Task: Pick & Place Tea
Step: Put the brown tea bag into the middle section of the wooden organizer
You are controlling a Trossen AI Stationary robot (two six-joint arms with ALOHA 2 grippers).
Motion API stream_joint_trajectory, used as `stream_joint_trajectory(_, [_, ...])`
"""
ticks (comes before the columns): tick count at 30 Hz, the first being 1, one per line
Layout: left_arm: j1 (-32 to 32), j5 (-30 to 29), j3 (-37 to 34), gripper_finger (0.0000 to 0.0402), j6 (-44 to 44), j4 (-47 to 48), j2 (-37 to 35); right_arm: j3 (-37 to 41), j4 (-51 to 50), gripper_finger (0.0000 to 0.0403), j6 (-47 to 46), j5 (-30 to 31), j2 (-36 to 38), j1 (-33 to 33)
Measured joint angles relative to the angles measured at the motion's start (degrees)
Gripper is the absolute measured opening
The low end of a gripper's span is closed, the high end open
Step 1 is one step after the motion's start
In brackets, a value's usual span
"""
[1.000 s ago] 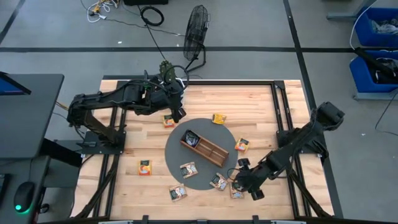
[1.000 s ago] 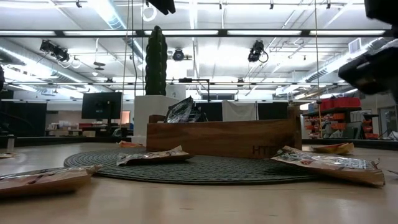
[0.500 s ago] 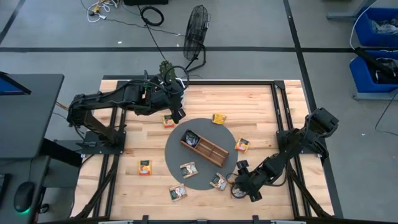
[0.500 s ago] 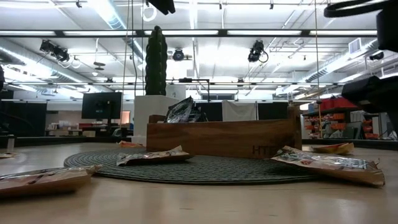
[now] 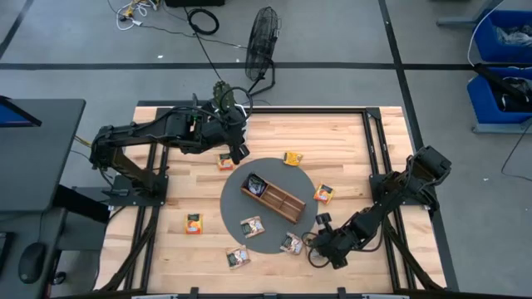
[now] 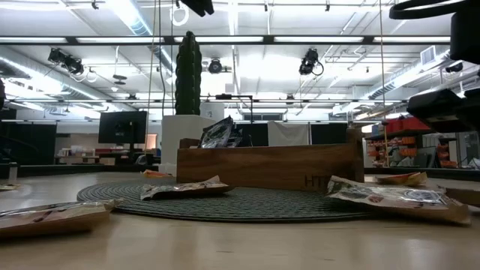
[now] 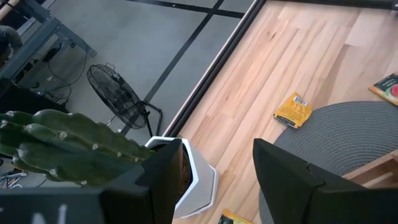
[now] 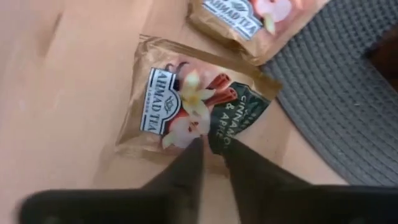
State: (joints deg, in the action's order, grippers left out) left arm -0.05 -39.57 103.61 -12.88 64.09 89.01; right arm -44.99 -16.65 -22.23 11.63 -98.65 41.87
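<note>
Two arms show; the right tool point(image 8: 211, 155) sits low at the tabletop's point(image 5: 349, 141) front edge, fingers almost closed on the rim of a tea packet point(image 8: 193, 102) lying just off the round grey mat point(image 8: 348, 93); the left tool point(image 7: 211, 180) hovers open beside the cactus point(image 7: 62, 146).

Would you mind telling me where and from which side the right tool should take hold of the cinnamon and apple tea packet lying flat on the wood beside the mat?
Probably the packet's near edge, from above: it lies flat on the wood beside the mat, so only its thin rim offers purchase. The right tool already sits over that edge, fingers nearly together.
</note>
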Motion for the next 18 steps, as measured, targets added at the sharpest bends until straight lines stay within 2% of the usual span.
stream_joint_trajectory(3, [0.00, 0.00, 0.00, 0.0202, 0.00, -0.06, 0.00, 0.04, -0.28, 0.0011, -1.08, 0.28, -0.02, -0.05])
stream_joint_trajectory(7, [0.00, 0.02, 0.00, 0.0202, -0.01, -0.06, 0.00, -0.74, -2.77, 0.0006, -1.13, 0.29, 0.37, -0.02])
stream_joint_trajectory(11, [0.00, 1.22, 0.00, 0.0202, -0.53, -0.19, 0.00, -4.57, -16.93, 0.0002, -0.02, 0.29, 2.89, -0.01])
stream_joint_trajectory(18, [0.00, 11.97, 0.00, 0.0202, -2.00, -4.39, 0.00, -12.43, -36.19, 0.0001, 3.28, 7.81, 9.42, -0.20])
